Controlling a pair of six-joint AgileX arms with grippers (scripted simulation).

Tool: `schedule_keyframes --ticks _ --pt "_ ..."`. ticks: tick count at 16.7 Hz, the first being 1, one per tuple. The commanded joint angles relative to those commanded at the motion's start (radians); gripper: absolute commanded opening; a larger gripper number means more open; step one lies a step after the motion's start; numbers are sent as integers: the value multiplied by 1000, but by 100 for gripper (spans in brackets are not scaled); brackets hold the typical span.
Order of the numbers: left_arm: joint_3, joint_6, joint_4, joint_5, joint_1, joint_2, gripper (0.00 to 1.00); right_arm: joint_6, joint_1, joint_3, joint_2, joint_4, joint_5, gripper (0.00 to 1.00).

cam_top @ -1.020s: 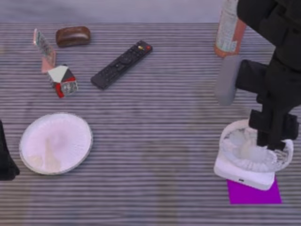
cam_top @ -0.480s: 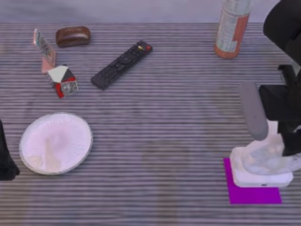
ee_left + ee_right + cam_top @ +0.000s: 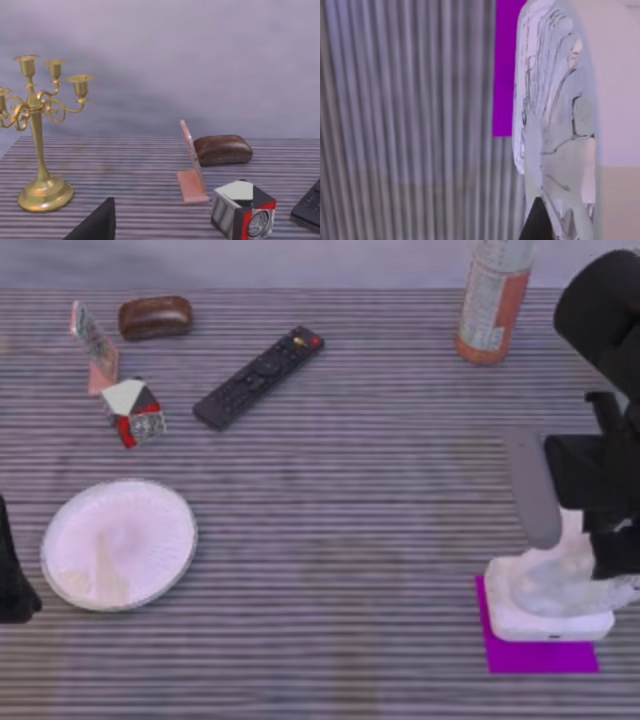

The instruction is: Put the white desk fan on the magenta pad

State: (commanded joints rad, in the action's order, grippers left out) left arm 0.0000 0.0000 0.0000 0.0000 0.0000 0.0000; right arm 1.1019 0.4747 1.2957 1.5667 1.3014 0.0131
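The white desk fan (image 3: 548,592) stands at the table's right front, and its base covers most of the magenta pad (image 3: 540,656). A strip of the pad shows on the left and front of the base. My right gripper (image 3: 603,562) comes down from above and is shut on the fan's grille. In the right wrist view the grille (image 3: 555,120) fills the right half of the picture, with the pad (image 3: 503,70) beside it and one dark fingertip (image 3: 537,225) against the fan. My left gripper (image 3: 12,582) is parked open at the table's left edge.
A white plate (image 3: 118,545) lies front left. A black remote (image 3: 258,377), a patterned cube (image 3: 133,411), a pink stand (image 3: 95,348) and a brown loaf (image 3: 155,316) sit at the back left. An orange bottle (image 3: 490,300) stands back right. A gold candelabra (image 3: 37,130) shows in the left wrist view.
My right gripper carried the fan to the right and forward from the pad's back edge onto the pad. In the last half second it sank slightly. The left arm stayed still.
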Motion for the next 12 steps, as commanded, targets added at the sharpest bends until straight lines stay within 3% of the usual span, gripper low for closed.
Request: schedule_keyframes --ticks 6,12 --pt "0 0 0 0 0 0 100 5 -1 -59 8 -63 -1 0" --pt "0 0 0 0 0 0 100 5 -1 -59 8 -63 -1 45"
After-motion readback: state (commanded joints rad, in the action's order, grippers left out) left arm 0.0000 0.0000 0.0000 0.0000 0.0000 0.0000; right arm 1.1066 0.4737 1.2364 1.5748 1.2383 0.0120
